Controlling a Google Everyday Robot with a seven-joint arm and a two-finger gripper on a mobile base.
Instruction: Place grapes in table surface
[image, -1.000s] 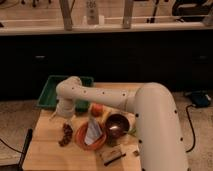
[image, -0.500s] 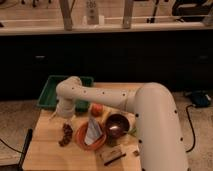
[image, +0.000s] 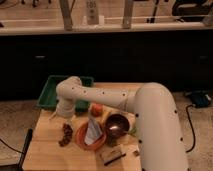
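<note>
Dark, bumpy grapes (image: 66, 135) lie elongated on the table surface (image: 50, 150), just below the gripper (image: 62, 116)

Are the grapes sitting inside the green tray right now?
No, the grapes lie on the table surface, left of the orange plate and below the claw, well apart from the green tray.

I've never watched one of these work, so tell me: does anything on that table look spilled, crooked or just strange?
Nothing looks spilled or broken. The grapes lie on the bare table, left of the orange plate. The plate holds a pale cone-like thing, which I cannot identify. The gripper hangs just above the grapes.
</note>
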